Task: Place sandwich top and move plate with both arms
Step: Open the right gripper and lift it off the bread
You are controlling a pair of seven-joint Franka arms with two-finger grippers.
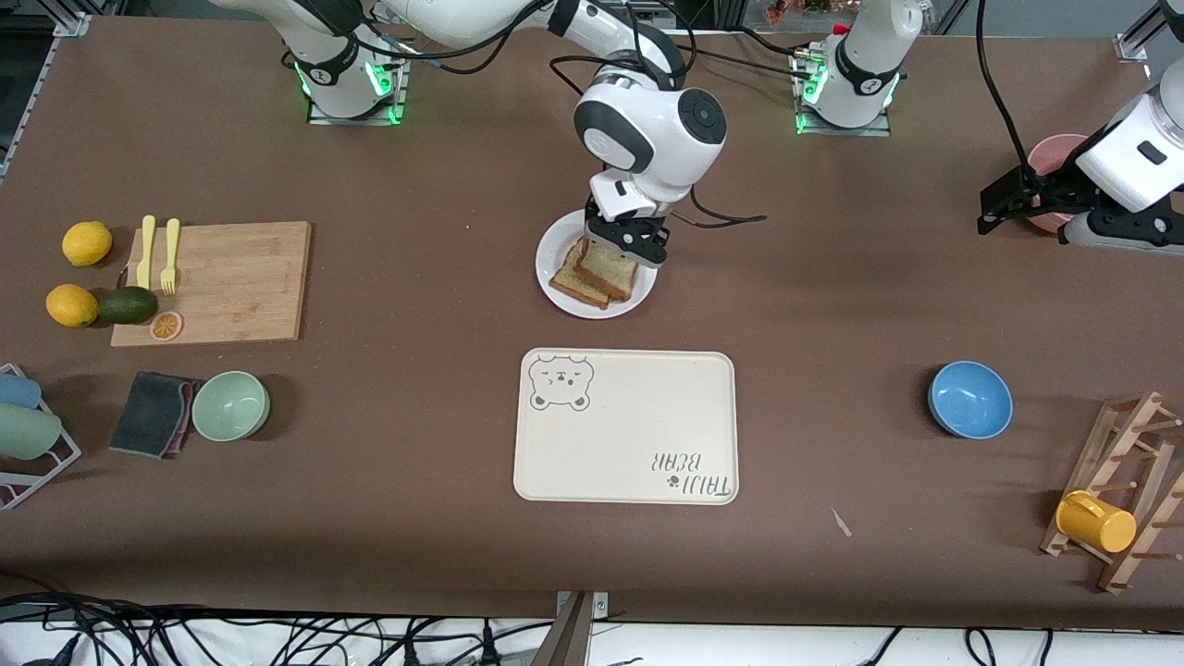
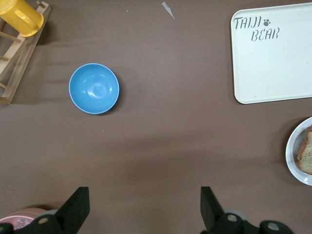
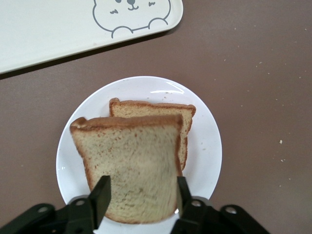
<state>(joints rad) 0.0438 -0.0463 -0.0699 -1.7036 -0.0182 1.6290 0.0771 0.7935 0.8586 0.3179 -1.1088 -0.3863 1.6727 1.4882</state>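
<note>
The white plate (image 1: 552, 256) lies mid-table, farther from the front camera than the bear tray. Two bread slices are stacked on it. The sandwich top (image 3: 129, 156) lies tilted and a little askew on the lower slice (image 3: 185, 113). My right gripper (image 3: 141, 195) hovers low over the sandwich top, open, with a finger near each side of the slice and no grip on it. In the front view the right gripper (image 1: 629, 242) covers part of the sandwich top (image 1: 612, 270). My left gripper (image 1: 988, 211) waits open and empty over the table at the left arm's end, and the left wrist view also shows this left gripper (image 2: 145, 204) open.
A cream bear-print tray (image 1: 629, 435) lies nearer the front camera than the plate. A blue bowl (image 1: 969, 399), a pink bowl (image 1: 1054, 153) and a rack with a yellow cup (image 1: 1096, 523) sit toward the left arm's end. A cutting board (image 1: 231, 277), fruit and a green bowl (image 1: 230, 405) sit toward the right arm's end.
</note>
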